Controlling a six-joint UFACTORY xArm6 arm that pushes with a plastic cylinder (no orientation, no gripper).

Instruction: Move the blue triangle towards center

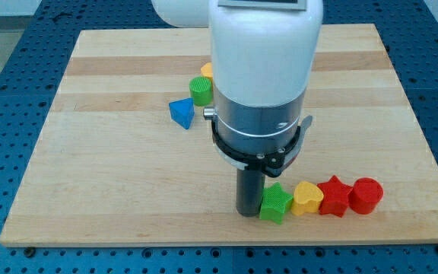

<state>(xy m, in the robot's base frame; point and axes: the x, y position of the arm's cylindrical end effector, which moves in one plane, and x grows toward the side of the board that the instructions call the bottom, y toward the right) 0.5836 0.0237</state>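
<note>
- Near the table's (44, 198) bottom edge, right of its middle, four blocks form a row: green star (276, 203), yellow heart (307, 198), red star (334, 196), red cylinder (366, 195). Each appears to touch its neighbour.
- My tip (248, 212) stands at the left end of that row, touching or just beside the green star; which of the two cannot be told.
- No claw is fitted. The arm ends in a plain rod, so there is nothing to open, close or grip.
- Farther up, left of the arm's white body, the blue triangle (182, 113) lies on bare wood, somewhat toward the top edge and left of the table's middle.
- Just beyond it, up and to its right, sits a green cylinder (201, 90), close by but apart from the triangle.
- Behind that, a yellow block (207, 71) shows only partly; the arm hides the rest and its shape cannot be made out.
- Step in hand, as judged: approach. The tip is well apart from the triangle and the push is not yet begun.
- Next move, as judged: bring the tip round to the triangle's top-left side, clear of the green star and green cylinder, then push down and right toward the middle.
- Risk: a contact off the triangle's middle may spin it aside.
</note>
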